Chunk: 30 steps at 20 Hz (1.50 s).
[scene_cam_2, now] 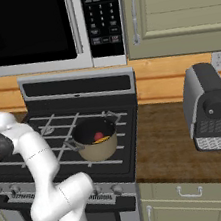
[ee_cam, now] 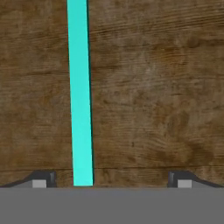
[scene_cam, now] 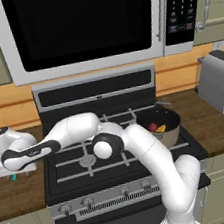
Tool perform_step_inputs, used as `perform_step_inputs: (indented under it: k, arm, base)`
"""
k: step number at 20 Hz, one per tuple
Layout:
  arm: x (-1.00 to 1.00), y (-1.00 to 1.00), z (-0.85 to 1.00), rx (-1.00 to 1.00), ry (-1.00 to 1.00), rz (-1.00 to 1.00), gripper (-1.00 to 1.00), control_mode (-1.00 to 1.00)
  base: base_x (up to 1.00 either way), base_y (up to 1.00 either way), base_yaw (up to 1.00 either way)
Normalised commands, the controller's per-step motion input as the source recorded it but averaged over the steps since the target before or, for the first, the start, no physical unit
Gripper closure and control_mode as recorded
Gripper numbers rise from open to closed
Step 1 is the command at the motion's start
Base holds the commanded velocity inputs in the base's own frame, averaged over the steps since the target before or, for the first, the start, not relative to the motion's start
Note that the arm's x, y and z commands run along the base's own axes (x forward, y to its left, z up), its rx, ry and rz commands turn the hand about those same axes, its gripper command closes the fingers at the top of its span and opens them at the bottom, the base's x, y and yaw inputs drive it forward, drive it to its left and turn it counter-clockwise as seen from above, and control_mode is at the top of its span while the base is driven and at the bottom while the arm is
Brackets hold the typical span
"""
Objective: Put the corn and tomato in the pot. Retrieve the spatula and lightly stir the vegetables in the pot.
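Kitchen stove [scene_cam: 91,162] with wooden counter [scene_cam: 19,192] on either side, a microwave [scene_cam: 82,27] above. We note the pot [scene_cam: 161,125] on the stove's right front burner, with the tomato [scene_cam: 152,127] and corn [scene_cam: 161,128] inside it. We find the hand [ee_cam: 111,180] low over the counter left of the stove, jaws wide open and holding nothing. Its camera shows the spatula [ee_cam: 80,96] lying flat between the fingertips, nearer one of them.

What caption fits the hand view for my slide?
Open gripper low over the wooden counter, the spatula's teal handle between its fingertips, nearer one.
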Motion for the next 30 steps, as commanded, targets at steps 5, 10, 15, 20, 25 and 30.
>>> perform_step_inputs:
  k: [5,10,15,20,25,30]
  arm:
    - [0.05,0.15,-0.06,-0.02,0.05,0.0,-1.0,-1.0]
    - [0.09,0.2,-0.04,-0.03,0.01,0.0,-1.0,-1.0]
    - [0.04,0.1,-0.13,-0.03,0.01,0.0,-1.0,-1.0]
    - [0.0,0.01,-0.29,-0.02,0.08,0.0,1.0,-1.0]
    - [0.0,0.0,-0.77,0.0,0.12,0.0,1.0,-1.0]
    - [-0.23,0.0,-0.94,-0.05,0.02,0.0,1.0,-1.0]
  base:
    - [0.0,0.0,0.0]
    - [0.0,0.0,0.0]
    - [0.0,0.0,0.0]
    - [0.0,0.0,0.0]
    - [0.0,0.0,0.0]
    - [0.0,0.0,0.0]
